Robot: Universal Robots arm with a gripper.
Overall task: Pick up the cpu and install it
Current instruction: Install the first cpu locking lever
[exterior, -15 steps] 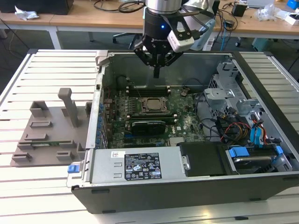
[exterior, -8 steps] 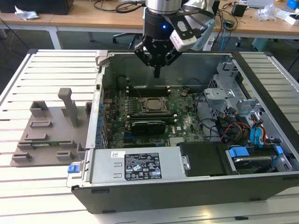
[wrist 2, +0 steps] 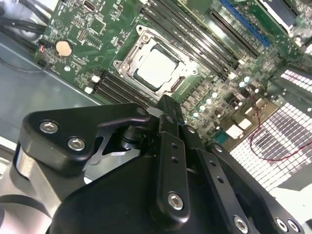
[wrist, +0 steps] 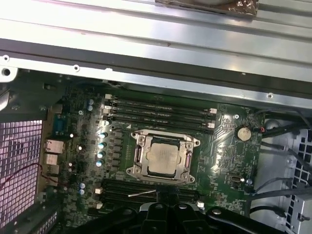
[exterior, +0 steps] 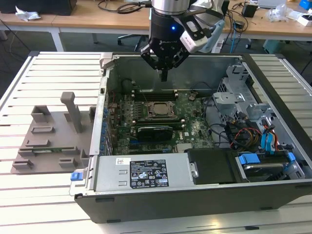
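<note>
Silvery cpu (wrist: 163, 159) in socket (wrist: 140, 155), below closed jaws

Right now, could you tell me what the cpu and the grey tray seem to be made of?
The cpu: likely a metal lid, matte silvery-grey, faintly reflecting light. The grey tray: probably moulded plastic, dull uniform grey with raised blocks.

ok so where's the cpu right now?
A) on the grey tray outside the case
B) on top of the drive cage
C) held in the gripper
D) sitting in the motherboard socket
D: in both wrist views the cpu lies flat inside the socket frame on the motherboard, and the gripper hangs above it, empty.
</note>
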